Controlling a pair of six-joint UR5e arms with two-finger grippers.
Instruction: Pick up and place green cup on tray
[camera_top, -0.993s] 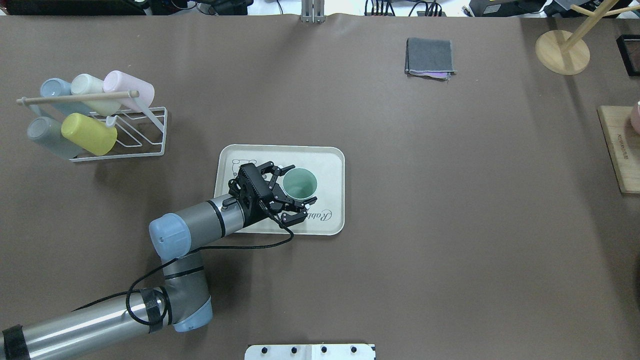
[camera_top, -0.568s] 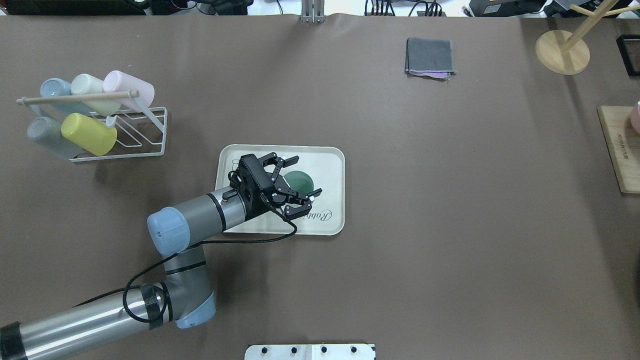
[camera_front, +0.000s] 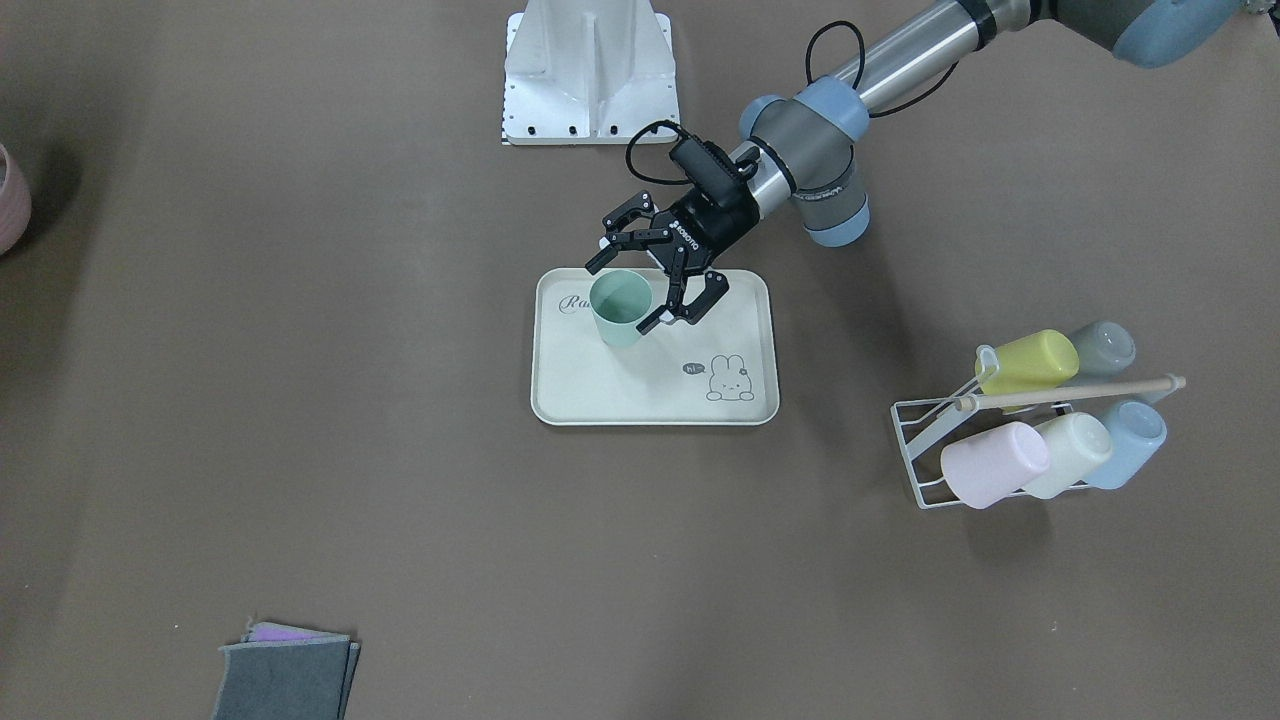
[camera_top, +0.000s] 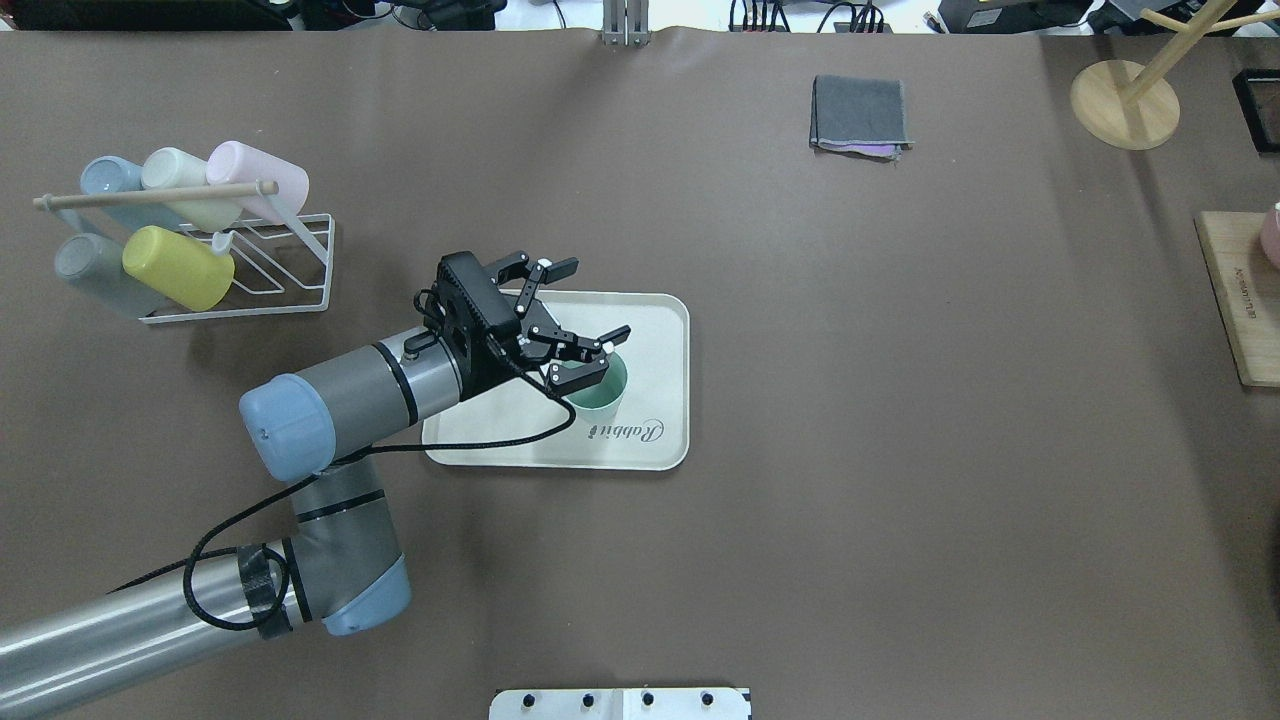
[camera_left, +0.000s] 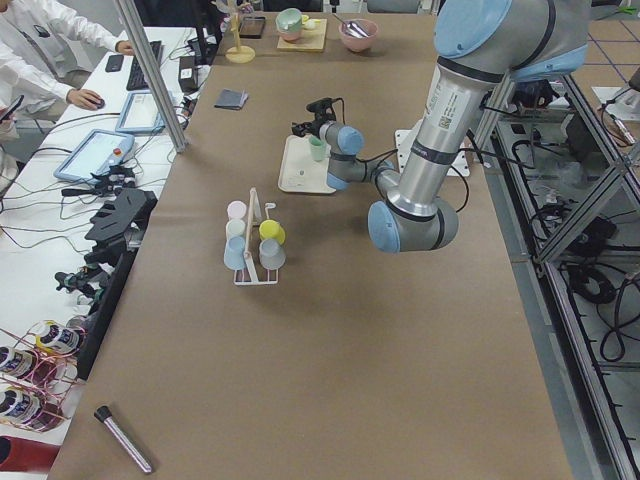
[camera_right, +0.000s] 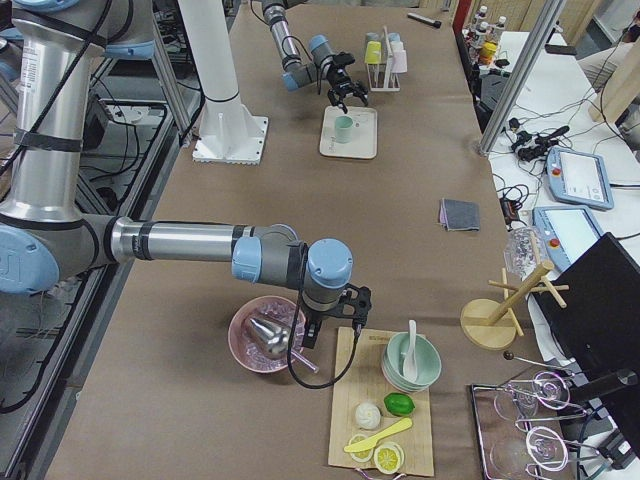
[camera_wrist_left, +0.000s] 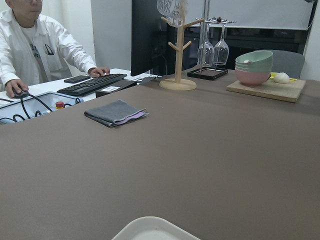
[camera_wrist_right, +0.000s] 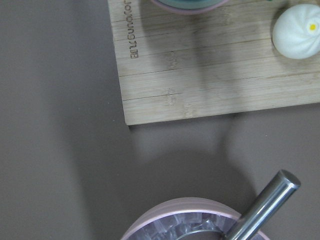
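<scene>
The pale green cup (camera_front: 620, 308) stands upright on the cream tray (camera_front: 655, 392), near its "Rabbit" script end. In the overhead view the cup (camera_top: 603, 395) is partly hidden under a finger, and the tray (camera_top: 655, 325) lies left of the table's middle. My left gripper (camera_top: 592, 305) is open and empty, raised over the cup and not touching it; it also shows in the front-facing view (camera_front: 620, 294). My right gripper (camera_right: 342, 318) shows only in the exterior right view, beside a pink bowl (camera_right: 265, 335); it is open.
A white wire rack (camera_top: 250, 285) with several pastel cups stands at the far left. A folded grey cloth (camera_top: 860, 115) lies at the back. A wooden stand (camera_top: 1125, 105) and a wooden board (camera_top: 1235, 300) are at the right edge.
My left gripper, open around the cup a second ago, has lifted and drawn back toward the rack side. The cup stays standing on the tray.
</scene>
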